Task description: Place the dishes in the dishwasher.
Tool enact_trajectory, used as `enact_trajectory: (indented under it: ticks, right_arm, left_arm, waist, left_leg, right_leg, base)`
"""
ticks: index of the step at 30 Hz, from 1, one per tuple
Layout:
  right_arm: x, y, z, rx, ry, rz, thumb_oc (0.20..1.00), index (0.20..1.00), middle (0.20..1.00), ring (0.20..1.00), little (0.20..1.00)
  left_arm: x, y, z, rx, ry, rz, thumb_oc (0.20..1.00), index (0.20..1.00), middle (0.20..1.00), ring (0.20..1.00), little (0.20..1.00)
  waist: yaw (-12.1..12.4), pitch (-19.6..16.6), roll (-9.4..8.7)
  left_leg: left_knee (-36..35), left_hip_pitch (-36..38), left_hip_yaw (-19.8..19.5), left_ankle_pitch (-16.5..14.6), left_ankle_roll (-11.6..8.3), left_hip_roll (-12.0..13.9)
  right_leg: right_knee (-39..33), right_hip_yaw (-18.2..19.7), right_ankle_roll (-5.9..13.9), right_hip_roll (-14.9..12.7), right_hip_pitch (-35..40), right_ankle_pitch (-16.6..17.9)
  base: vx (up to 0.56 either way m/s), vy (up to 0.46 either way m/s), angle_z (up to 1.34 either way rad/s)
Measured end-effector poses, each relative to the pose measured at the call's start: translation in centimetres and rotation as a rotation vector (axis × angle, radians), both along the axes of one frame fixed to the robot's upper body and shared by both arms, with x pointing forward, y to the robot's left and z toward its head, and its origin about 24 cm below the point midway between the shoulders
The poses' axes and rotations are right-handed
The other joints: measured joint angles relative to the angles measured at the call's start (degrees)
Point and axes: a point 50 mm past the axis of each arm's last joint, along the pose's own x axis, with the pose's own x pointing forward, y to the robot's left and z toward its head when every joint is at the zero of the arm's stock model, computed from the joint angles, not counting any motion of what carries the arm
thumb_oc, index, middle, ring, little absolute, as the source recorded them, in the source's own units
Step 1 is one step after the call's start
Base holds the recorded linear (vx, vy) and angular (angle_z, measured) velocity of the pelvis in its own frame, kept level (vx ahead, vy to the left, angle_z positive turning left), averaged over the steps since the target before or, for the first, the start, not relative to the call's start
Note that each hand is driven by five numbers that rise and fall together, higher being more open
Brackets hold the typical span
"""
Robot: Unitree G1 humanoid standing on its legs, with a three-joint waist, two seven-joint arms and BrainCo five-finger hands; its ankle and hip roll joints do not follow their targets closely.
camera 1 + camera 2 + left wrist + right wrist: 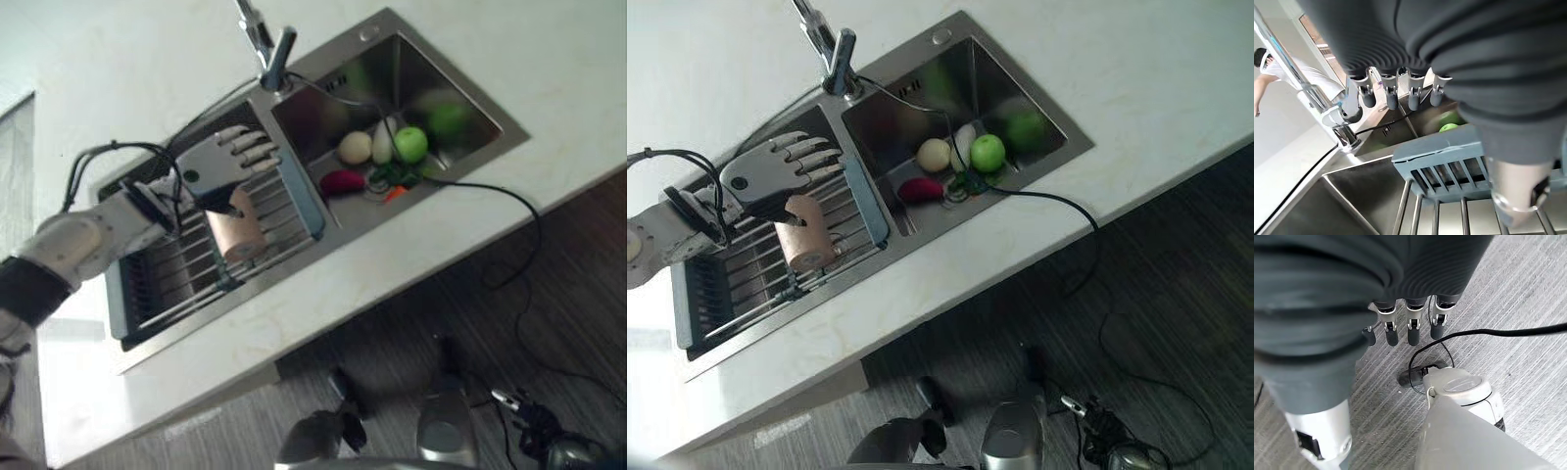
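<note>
Fingers point(253, 147) of the left hand point(217, 166) are stretched out straight and loose, closed on nothing, hovering over the dish rack point(167, 284) in the left-centre of the head view. In the left wrist view the dark tips hang in a row with open air beneath them. Just under the palm lies a tan cup point(236, 231), on its side on the rack's wire bars; whether the thumb touches it I cannot tell. The rack sits in the left basin of the steel sink point(490, 122), set into the pale bench point(323, 294). At the top centre the faucet point(263, 44) stands between the two basins. Over in the right basin: a green apple point(410, 144), a pale round fruit point(355, 148), a dark red vegetable point(341, 181) and some greens, bunched near the drain. The right hand point(1400, 328) hangs low above the grey striped floor point(1528, 293), its fingers point(1413, 335) straight and relaxed, empty.
</note>
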Motion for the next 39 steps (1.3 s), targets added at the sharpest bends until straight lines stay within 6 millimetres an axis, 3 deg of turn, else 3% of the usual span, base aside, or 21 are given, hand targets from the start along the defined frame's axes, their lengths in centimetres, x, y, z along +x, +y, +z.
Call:
enact_trajectory:
  ticks: [9,18,24,31,35,39]
  right_arm:
    - [3.4,1.0,1.2,0.042,-0.116,0.027,1.0,1.0,1.0,1.0,1.0]
    - [3.4,1.0,1.2,0.041,-0.114,0.027,1.0,1.0,1.0,1.0,1.0]
    - [3.2,0.9,1.1,0.048,-0.097,0.021,1.0,1.0,1.0,1.0,1.0]
    - [2.9,0.0,1.3,0.031,-0.097,-0.003,1.0,1.0,1.0,1.0,1.0]
    - [1.7,-1.2,1.3,0.008,-0.058,-0.026,1.0,1.0,1.0,1.0,1.0]
    - [0.7,-1.8,1.2,-0.007,-0.029,-0.042,1.0,1.0,1.0,1.0,1.0]
  left_arm:
    - [1.0,-0.3,2.0,0.073,-0.04,0.01,1.0,1.0,1.0,1.0,1.0]
    - [0.3,-0.5,2.7,0.098,-0.04,0.018,1.0,1.0,1.0,1.0,1.0]
    - [-0.6,0.2,3.7,0.135,-0.042,0.058,1.0,1.0,1.0,1.0,1.0]
    - [-1.4,0.5,4.9,0.052,-0.06,0.061,1.0,1.0,1.0,1.0,1.0]
    - [-2.0,0.4,3.0,0.06,0.032,0.046,1.0,1.0,1.0,1.0,1.0]
    - [-2.2,0.5,1.8,0.07,0.086,0.026,1.0,1.0,1.0,1.0,1.0]
  waist:
    - [1.47,2.21,-0.85]
    - [1.98,2.21,-0.8]
    - [3.56,1.72,1.26]
    - [4.02,-0.45,4.47]
    - [3.9,-1.49,5.85]
    - [3.59,-1.63,6.04]
  left_leg:
    - [0.0,-2.49,0.09,0.18,-0.06,0.77]
    - [0.0,-0.7,-0.82,0.18,-0.07,0.68]
    - [-0.01,0.52,-1.96,0.18,-0.06,0.45]
    - [-0.01,0.92,-2.57,0.18,-0.06,-0.33]
    - [-0.03,2.04,-2.89,0.13,-0.07,-0.3]
    - [-0.03,1.9,-2.91,0.15,-0.05,-0.29]
  right_leg:
    - [0.1,-0.3,-0.61,0.55,-2.75,0.64]
    - [-0.76,-2.26,-0.67,0.27,0.24,0.69]
    - [-1.2,-3.54,-0.69,-0.04,2.39,0.71]
    - [-1.28,-4.27,-0.59,-0.86,3.32,0.77]
    - [-1.3,-4.61,-0.47,-0.92,4.17,0.66]
    - [-1.21,-4.61,-0.44,-0.94,3.98,0.73]
  base:
    - [-0.09,-0.024,-0.05]
    - [0.01,0.008,0.05]
    - [0.02,0.015,0.1]
    - [0.05,0.035,0.06]
    - [0.05,0.047,0.02]
    - [0.01,0.022,0.0]
